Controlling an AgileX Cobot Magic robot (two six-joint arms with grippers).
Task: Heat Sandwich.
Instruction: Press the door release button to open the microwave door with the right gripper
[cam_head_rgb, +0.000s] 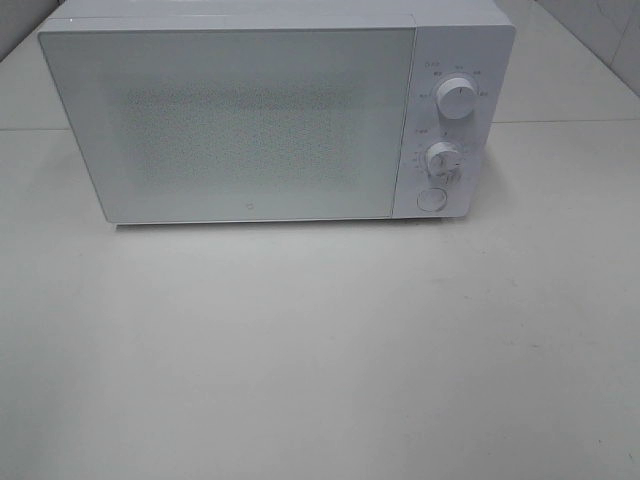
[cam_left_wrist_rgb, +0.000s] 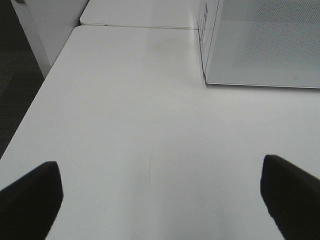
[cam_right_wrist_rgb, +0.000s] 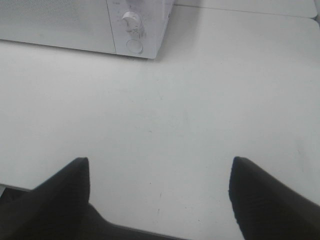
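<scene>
Left claw (cam_left_wrist_rgb: 159, 162): jaws wide, nothing between them. Both dark fingers (cam_left_wrist_rgb: 30, 200) show only at the edge of the left wrist view. Under the gap lies bare white table (cam_left_wrist_rgb: 125, 100), with a faint thin scratch (cam_left_wrist_rgb: 150, 167) on its surface.

Right claw (cam_right_wrist_rgb: 160, 160): jaws also well apart, gripping nothing. Its dark fingers (cam_right_wrist_rgb: 55, 195) frame a stretch of plain table (cam_right_wrist_rgb: 200, 100). Whether either claw touches the surface cannot be told. Neither claw appears in the exterior high view.

Beyond the left claw: the white microwave (cam_left_wrist_rgb: 260, 45) stands further along the table, well apart from the fingers. A seam (cam_left_wrist_rgb: 135, 26) runs across the table behind it, level with the microwave's side. Dark floor (cam_left_wrist_rgb: 15, 90) shows off the table's outer edge.

Beyond the right claw: the control end of the microwave (cam_right_wrist_rgb: 75, 25) is in sight, with one dial (cam_right_wrist_rgb: 131, 19) and a round button (cam_right_wrist_rgb: 134, 46) just below it.

Exterior high view: the microwave (cam_head_rgb: 230, 120) sits upright at the far middle of the table (cam_head_rgb: 300, 350). Its door (cam_head_rgb: 240, 125) is shut, its panel frosted and dotted; the inside is not visible. The control strip on the right carries an upper dial (cam_head_rgb: 456, 100), a lower dial (cam_head_rgb: 442, 158) and the round button (cam_head_rgb: 431, 198).

Sandwich: shows in none of the three views; its place cannot be told.
</scene>
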